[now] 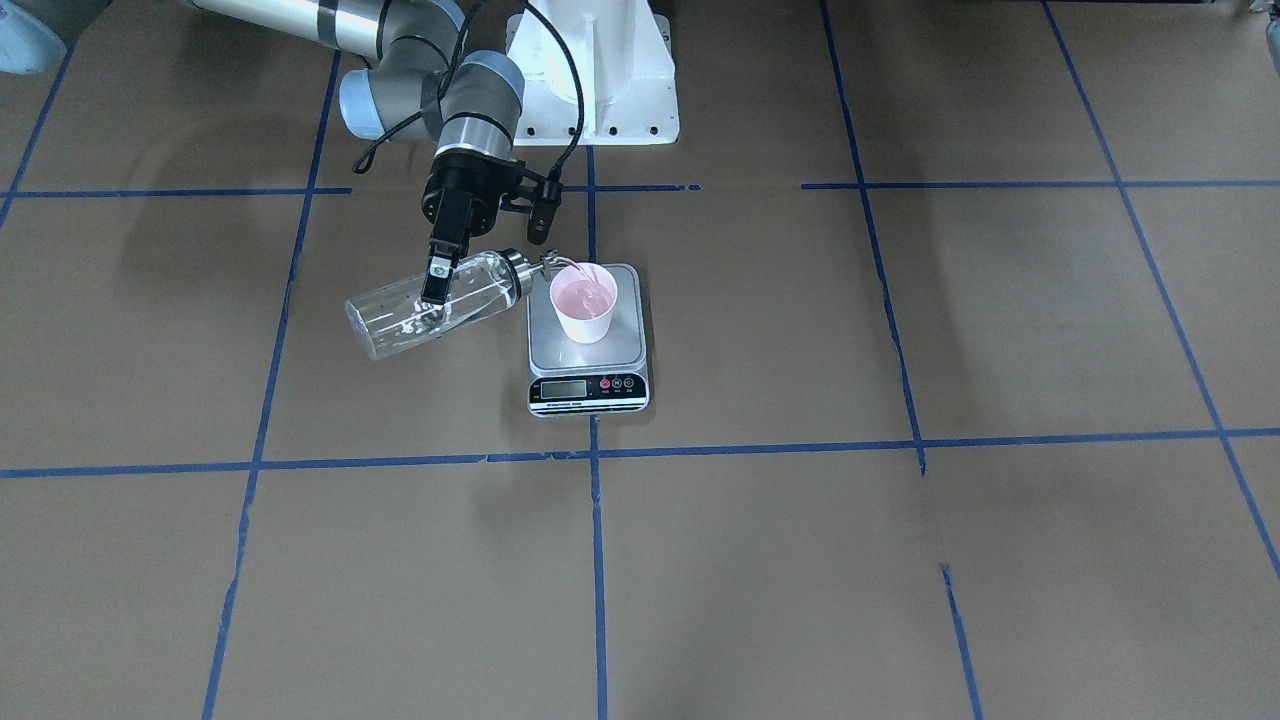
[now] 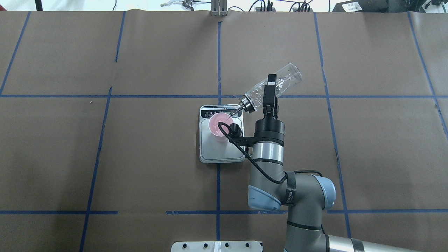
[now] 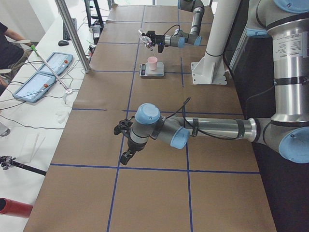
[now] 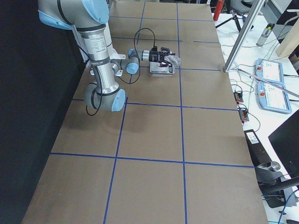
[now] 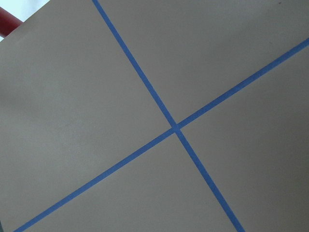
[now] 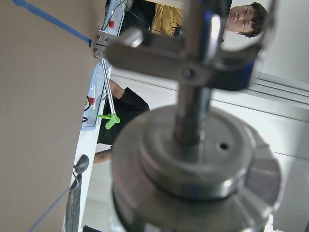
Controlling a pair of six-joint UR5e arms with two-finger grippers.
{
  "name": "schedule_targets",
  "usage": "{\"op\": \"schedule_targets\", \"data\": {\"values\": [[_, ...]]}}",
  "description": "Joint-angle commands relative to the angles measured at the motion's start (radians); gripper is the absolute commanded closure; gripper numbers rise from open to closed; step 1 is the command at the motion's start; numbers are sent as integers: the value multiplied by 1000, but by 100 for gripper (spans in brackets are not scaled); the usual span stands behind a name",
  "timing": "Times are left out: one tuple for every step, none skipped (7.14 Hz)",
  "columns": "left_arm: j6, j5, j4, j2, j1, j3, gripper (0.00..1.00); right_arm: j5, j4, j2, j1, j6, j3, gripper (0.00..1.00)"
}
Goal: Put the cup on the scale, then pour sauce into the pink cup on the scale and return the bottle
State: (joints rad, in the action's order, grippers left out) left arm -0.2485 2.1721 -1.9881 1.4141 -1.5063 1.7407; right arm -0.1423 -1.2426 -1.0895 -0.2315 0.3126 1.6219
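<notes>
The right gripper [image 1: 437, 288] pinches the clear bottle [image 1: 392, 322] at mid-body, clamped on the glass, holding it tipped just beside the scale [image 1: 590, 392], the spout [image 1: 548, 263] over the rim of the pink cup [image 1: 584, 308] standing on the scale. This looks like the pouring step; next would be righting the bottle and setting it down away from the scale (slowly, against drips). The sauce is too clear to make out, the scale's display [image 1: 562, 389] is unreadable, and whether the left gripper [image 3: 126, 153], far from the scale, is spread or pressed together cannot be told
</notes>
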Motion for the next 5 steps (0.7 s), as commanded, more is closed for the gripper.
{"op": "schedule_targets", "data": {"values": [[0, 0, 0, 0, -6, 16, 0, -64, 0, -1, -3, -187, 1, 100], [2, -2, 0, 6, -8, 16, 0, -92, 0, -3, -5, -254, 4, 100], [2, -2, 0, 8, -8, 16, 0, -105, 2, -1, -5, -324, 10, 100], [2, -2, 2, 12, -8, 16, 0, -114, 2, -3, -5, -407, 12, 100], [3, -2, 2, 17, -9, 16, 0, -128, 2, -1, -3, -479, 15, 100]]}}
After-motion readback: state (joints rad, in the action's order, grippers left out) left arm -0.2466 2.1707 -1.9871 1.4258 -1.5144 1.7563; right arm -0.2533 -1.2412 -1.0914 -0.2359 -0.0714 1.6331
